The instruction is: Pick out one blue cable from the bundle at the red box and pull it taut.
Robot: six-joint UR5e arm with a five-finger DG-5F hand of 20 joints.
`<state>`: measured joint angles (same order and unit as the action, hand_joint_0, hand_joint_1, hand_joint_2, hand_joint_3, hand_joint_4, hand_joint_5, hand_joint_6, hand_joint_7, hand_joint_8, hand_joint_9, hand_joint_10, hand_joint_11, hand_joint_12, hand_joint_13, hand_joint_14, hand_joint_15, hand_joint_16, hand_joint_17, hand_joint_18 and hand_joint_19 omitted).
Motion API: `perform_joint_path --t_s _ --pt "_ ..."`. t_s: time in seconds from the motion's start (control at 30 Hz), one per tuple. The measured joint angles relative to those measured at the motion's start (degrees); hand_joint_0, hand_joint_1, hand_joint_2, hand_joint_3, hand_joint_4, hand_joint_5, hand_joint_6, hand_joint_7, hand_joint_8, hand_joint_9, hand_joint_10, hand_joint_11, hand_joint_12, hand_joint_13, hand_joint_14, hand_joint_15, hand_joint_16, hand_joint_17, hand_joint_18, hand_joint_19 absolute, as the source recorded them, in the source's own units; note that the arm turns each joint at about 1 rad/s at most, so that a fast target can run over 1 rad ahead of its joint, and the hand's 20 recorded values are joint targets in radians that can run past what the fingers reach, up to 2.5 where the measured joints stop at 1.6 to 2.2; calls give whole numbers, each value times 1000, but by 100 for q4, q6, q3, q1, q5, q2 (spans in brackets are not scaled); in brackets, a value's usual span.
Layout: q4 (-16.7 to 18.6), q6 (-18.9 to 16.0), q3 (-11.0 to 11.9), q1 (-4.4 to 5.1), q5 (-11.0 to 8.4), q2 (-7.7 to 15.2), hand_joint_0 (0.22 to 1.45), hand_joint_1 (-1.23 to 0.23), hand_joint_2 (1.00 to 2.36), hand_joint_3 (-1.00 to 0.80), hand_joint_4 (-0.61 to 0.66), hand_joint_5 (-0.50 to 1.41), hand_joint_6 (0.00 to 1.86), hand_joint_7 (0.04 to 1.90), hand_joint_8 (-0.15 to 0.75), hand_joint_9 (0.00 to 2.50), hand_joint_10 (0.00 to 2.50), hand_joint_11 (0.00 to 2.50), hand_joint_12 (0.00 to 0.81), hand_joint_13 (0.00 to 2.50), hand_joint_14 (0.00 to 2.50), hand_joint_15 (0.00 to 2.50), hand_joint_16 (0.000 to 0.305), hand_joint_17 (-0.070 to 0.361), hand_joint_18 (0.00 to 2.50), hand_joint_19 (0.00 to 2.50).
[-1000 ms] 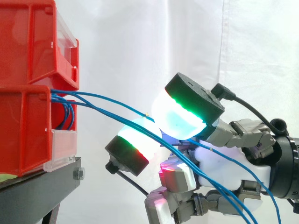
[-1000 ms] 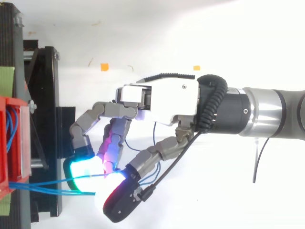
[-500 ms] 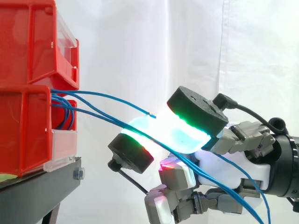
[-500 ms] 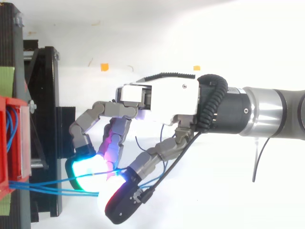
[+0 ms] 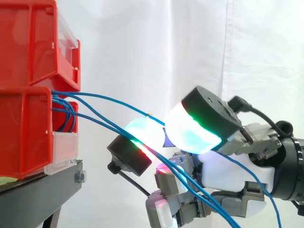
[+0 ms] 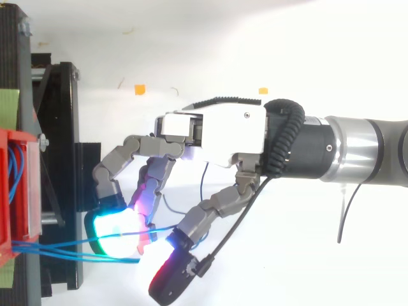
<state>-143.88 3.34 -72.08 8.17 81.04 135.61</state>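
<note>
White curtain (image 5: 142, 47) backdrop. Black stand (image 5: 38, 190), one, carrying two stacked red bins (image 5: 28, 47). Blue cables (image 5: 66, 100): at least three strands leave the lower bin toward the hand (image 6: 217, 131), one, right of the bins. The hand is curled round the strands, which pass between two glowing pads (image 5: 190, 130). Since half a second ago — upper pad farther from the bins, gap opened between the pads.

No writing, number or sign is showing legibly anywhere. The clear label holder (image 5: 64, 148) on the lower red bin (image 5: 23, 137), facing the hand (image 6: 217, 131), is carrying nothing readable. The small orange marks (image 6: 139, 89) on the white surface beyond the hand are showing as plain patches.
</note>
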Motion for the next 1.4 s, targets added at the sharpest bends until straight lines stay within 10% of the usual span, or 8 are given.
perform_joint_path --t_s 0.53,1.4 --pt "-21 -17 25 0 0 -1 577 -493 1000 -500 54 -82 766 1069 330 1416 22 554 454 1142 22 603 64 143 943 793" --pt "-62 -18 32 2 19 -3 604 -706 1023 -167 43 -100 872 1142 347 1411 22 585 461 1143 22 606 65 147 946 794"
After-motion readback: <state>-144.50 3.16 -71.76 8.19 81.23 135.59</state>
